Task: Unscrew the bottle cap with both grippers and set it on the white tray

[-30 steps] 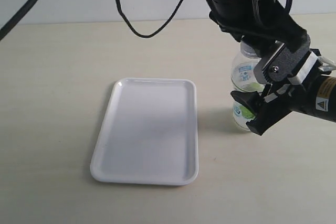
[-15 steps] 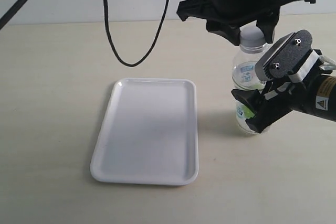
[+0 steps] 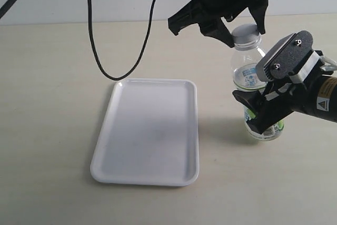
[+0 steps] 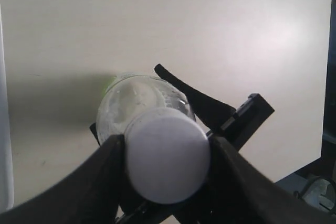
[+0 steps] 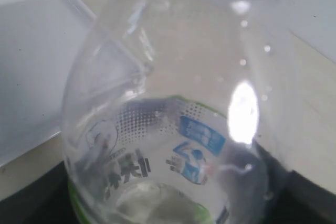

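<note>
The clear bottle [image 3: 251,75] with its white-and-green label is held at a tilt by my grippers, just right of the white tray [image 3: 147,130]. My right gripper [image 3: 259,110] is shut on its lower body; the label [image 5: 157,150] fills the right wrist view. From above, my left gripper [image 3: 245,32] straddles the white bottle cap [image 3: 246,34]. In the left wrist view both black fingers [image 4: 100,182] press against the sides of the cap [image 4: 167,156], which sits on the bottle's neck. The tray holds nothing.
A black cable [image 3: 95,46] hangs in a loop down to the table behind the tray. The tray's rim [image 5: 31,51] shows close beside the bottle in the right wrist view. Beige table [image 3: 52,77] stretches left of the tray.
The left gripper has turned about the bottle's top and now leaves the cap in sight. The bottle leans slightly more in the exterior view. The cable swung left.
</note>
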Robot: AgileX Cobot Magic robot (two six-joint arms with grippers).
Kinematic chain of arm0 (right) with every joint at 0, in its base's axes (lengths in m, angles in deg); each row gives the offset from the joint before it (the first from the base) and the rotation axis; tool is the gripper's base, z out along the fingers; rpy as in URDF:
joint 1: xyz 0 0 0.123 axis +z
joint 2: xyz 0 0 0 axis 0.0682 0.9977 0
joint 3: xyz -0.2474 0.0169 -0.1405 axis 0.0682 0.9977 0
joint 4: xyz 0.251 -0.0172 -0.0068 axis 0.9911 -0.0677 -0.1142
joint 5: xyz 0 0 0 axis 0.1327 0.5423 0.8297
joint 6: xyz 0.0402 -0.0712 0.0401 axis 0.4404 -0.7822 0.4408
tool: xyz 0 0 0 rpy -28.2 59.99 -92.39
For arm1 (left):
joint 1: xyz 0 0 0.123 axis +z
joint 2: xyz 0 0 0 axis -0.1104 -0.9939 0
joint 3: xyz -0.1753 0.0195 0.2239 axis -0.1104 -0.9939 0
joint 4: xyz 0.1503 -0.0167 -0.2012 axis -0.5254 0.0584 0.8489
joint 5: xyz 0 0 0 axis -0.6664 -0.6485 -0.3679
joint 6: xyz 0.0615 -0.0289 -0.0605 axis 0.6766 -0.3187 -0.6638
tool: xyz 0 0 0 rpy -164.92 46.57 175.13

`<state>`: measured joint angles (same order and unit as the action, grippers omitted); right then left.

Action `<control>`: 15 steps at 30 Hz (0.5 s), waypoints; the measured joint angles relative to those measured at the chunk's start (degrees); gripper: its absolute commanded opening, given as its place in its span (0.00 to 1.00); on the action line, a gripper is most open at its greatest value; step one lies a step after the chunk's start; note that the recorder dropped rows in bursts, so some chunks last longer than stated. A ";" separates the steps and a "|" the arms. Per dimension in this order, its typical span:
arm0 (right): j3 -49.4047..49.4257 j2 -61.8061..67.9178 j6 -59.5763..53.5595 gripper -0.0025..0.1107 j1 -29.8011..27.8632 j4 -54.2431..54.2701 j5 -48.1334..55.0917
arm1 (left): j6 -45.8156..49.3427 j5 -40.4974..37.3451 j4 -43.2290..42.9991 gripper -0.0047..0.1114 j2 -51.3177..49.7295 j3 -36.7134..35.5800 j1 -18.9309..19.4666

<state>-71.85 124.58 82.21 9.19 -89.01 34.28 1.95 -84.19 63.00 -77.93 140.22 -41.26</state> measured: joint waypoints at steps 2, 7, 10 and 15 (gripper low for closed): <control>0.00 0.00 0.00 0.02 0.00 0.00 0.00 | 0.00 0.00 0.00 0.04 0.00 0.00 0.00; 0.00 0.00 0.14 0.02 0.00 0.00 0.00 | 0.00 0.00 0.00 0.04 0.00 0.00 0.00; 0.00 0.00 0.14 0.02 0.00 0.00 0.00 | 0.41 0.00 0.04 0.11 0.00 0.00 0.00; 0.00 0.00 0.27 0.02 0.00 0.00 0.00 | 1.91 0.00 0.27 0.45 0.00 0.00 0.00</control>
<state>-71.85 124.58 82.49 9.19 -89.01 34.28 3.86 -84.19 63.27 -77.93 140.22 -41.26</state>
